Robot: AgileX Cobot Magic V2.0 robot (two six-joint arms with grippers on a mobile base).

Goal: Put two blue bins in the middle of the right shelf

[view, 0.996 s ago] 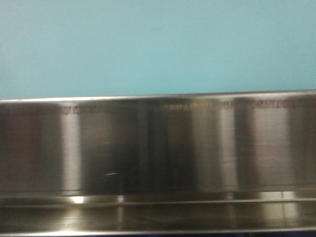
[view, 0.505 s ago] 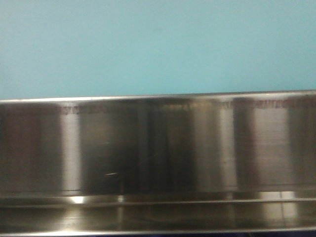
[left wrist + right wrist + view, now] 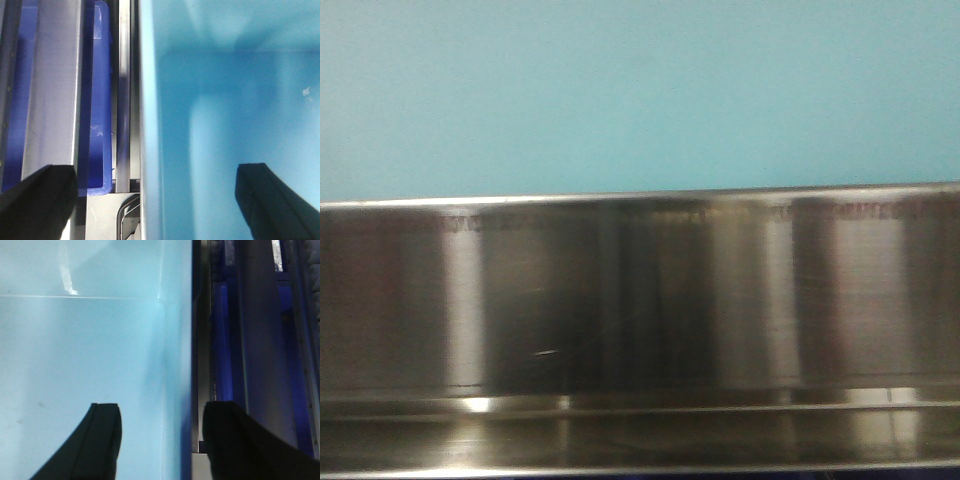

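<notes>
Straddling the walls of the light blue bin (image 3: 225,100) before the steel shelf (image 3: 640,300), your left claw (image 3: 155,167) and right claw (image 3: 162,406) both gape unclenched; this looks like the grasp step, so clamp evenly next, then lift.

The steel shelf (image 3: 640,300) is a wide shiny band that runs from the left side to the right side of the front view. Its top edge is a thin bright line. Along its bottom edge runs a lower steel ledge (image 3: 640,440). In the left wrist view a flat steel bar (image 3: 50,85) of the shelf runs from top to bottom. A dark blue bin (image 3: 100,100) sits behind it, showing on both sides. In the right wrist view another shelf bar (image 3: 260,340) has dark blue bin walls (image 3: 222,340) beside it. A light blue bin (image 3: 225,100) is right beside the bars, but it is not clear if it rests on the shelf.
</notes>
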